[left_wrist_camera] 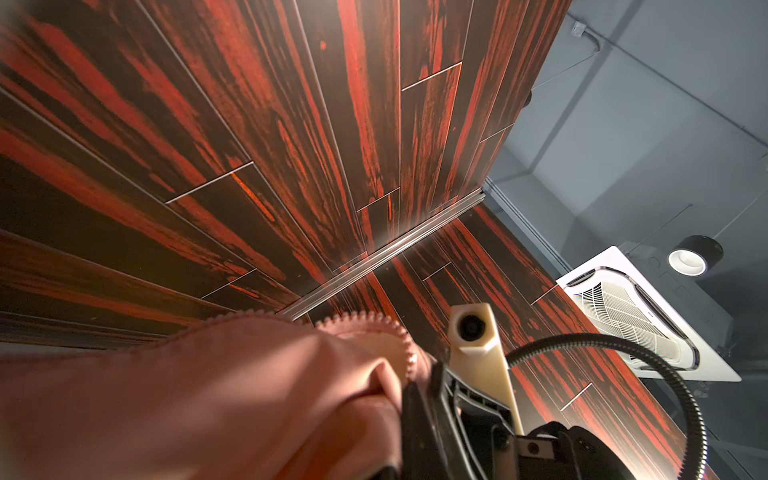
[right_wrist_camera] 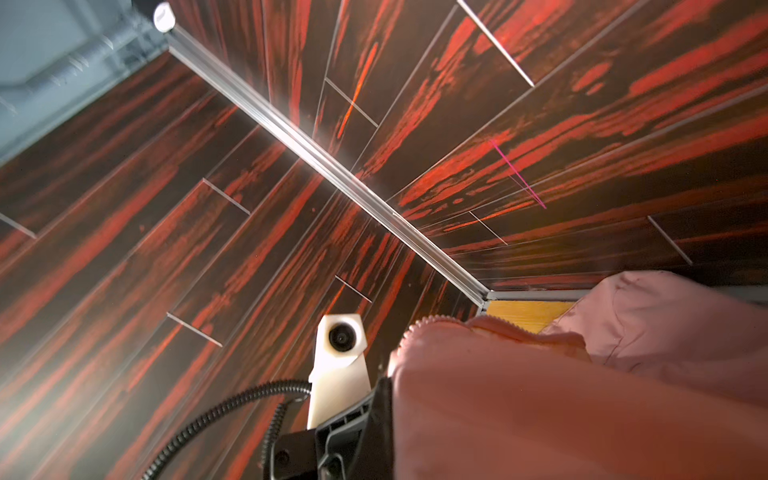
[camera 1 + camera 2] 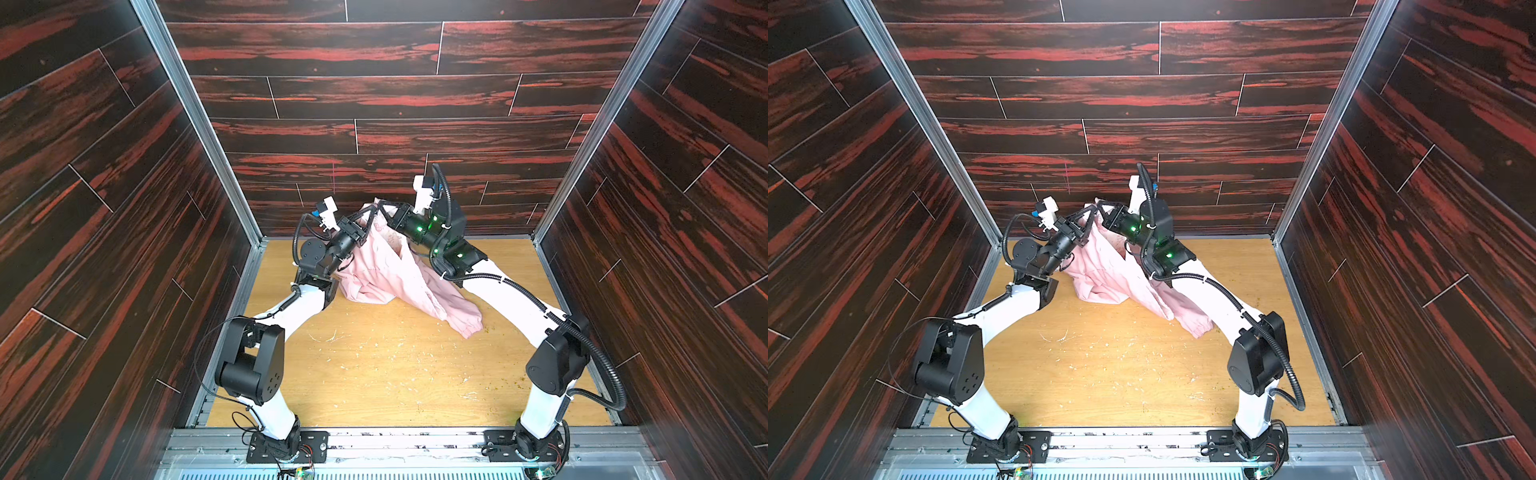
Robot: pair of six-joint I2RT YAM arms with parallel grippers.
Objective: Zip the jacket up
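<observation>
The light pink jacket hangs from both grippers at the back of the cell, with its lower part heaped on the table. One sleeve with a gathered cuff trails to the front right. My left gripper and right gripper are raised close together, each shut on the jacket's top edge. In the left wrist view the pink fabric with a row of zipper teeth is pinched in my left gripper. In the right wrist view the fabric covers my right gripper.
The wooden table carries pale scratches and crumbs. Dark red wood-pattern walls enclose the cell on three sides, and the back wall stands just behind the grippers. Both arm bases are bolted to the metal front rail.
</observation>
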